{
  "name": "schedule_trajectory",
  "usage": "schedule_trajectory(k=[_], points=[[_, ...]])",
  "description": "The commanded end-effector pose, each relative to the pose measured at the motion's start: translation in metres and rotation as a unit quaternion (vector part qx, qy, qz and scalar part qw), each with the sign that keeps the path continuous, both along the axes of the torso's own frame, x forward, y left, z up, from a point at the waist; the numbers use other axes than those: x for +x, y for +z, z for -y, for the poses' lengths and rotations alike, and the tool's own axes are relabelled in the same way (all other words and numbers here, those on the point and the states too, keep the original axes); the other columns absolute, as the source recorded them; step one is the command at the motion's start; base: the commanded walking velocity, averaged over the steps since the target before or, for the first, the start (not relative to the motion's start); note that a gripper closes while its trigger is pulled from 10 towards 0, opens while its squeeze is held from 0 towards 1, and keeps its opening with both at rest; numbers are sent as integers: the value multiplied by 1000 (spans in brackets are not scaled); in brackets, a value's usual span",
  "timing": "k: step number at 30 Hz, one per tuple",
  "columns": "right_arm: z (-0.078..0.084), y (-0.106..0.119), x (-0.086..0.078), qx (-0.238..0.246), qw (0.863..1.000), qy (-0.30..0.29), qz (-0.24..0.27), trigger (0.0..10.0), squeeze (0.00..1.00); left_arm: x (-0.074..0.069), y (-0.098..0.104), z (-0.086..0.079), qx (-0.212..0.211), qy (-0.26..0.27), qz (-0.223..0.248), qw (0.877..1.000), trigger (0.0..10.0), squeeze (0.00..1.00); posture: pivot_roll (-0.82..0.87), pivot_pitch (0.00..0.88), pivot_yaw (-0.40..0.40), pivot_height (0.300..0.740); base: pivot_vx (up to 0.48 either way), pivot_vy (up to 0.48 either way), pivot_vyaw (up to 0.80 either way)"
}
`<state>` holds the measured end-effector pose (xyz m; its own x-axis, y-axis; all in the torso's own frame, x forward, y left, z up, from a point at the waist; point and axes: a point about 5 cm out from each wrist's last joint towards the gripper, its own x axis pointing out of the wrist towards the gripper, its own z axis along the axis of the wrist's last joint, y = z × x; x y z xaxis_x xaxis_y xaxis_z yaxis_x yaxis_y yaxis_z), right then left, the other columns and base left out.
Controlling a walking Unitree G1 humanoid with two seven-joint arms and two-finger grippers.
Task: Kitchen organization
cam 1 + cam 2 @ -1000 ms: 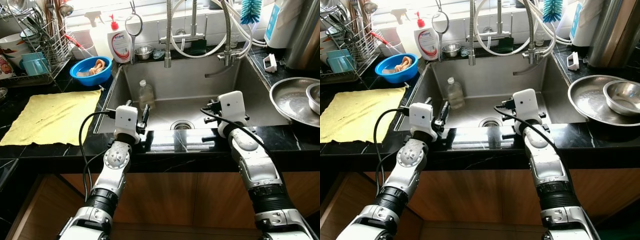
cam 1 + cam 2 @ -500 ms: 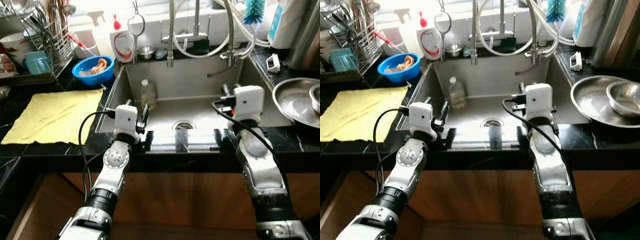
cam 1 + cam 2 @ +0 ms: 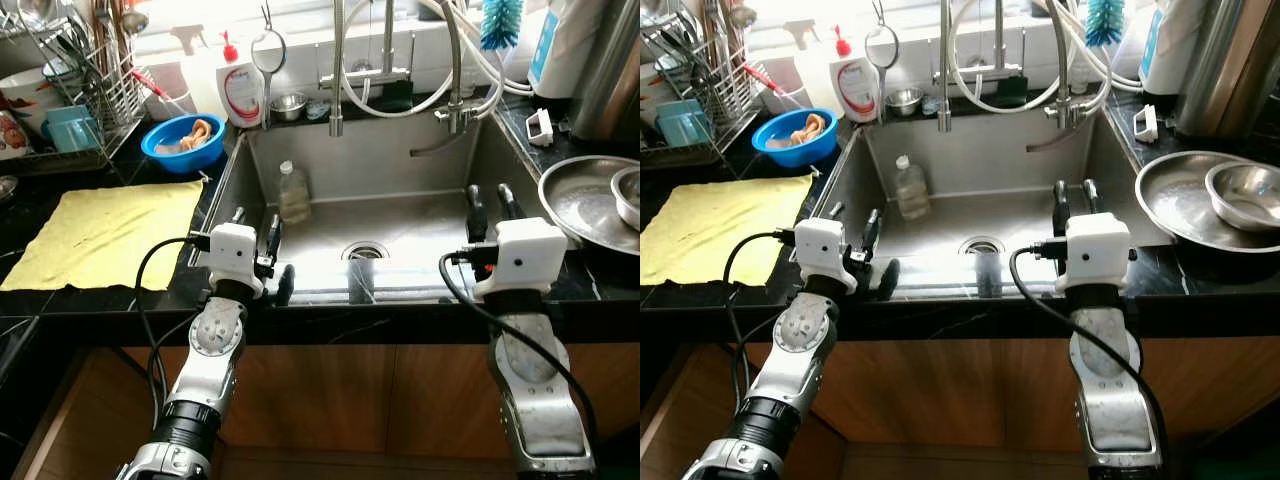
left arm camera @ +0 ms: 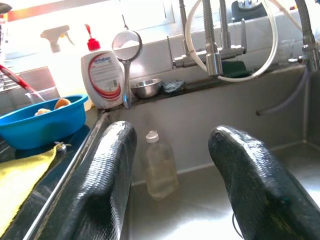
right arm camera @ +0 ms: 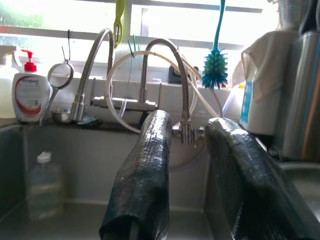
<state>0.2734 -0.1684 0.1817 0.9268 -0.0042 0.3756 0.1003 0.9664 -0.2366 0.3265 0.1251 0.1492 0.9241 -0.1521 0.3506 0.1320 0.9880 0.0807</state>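
Clear bottle [image 3: 293, 192] stands upright in the sink [image 3: 400, 215], frame centre-left, against the sink's left wall; long axis vertical, white cap pointing up.

Left tool [image 3: 273, 257] at lower centre-left, over the sink's front edge, fingers apart, holding nothing, aimed toward the bottle.

Right tool [image 3: 491, 209] at centre-right above the sink's right side, fingers apart, empty.

Yellow cloth [image 3: 105, 230] flat on the table at left. Blue bowl [image 3: 182, 141] upper left. Steel pan [image 3: 592, 205] at right edge.
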Motion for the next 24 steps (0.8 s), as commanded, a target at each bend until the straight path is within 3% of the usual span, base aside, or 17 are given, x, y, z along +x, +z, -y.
schedule_trajectory(k=[1, 5, 18, 24], points=[[-8, 0, -3, 0, 1000, 18, -3, 10000, 0, -2, -3, -5, -6, 4, -10, 1000, 10000, 0, -278, 0, 140, 740, 0, 0, 0], [-10, -2, -6, 28, 999, 19, -10, 10000, 0, -6, -2, -1, -7, -3, -13, 1000, 10000, 0, -279, 0, 144, 740, 0, 0, 0], [-24, 8, 7, 30, 999, 42, -4, 10000, 0, -5, 2, 0, 7, -3, -14, 1000, 10000, 0, -284, 0, 141, 740, 0, 0, 0], [-28, 8, 12, 16, 998, 51, -18, 10000, 0, -6, 1, 1, 8, -7, -12, 1000, 10000, 0, -292, 0, 141, 740, 0, -480, 0]])
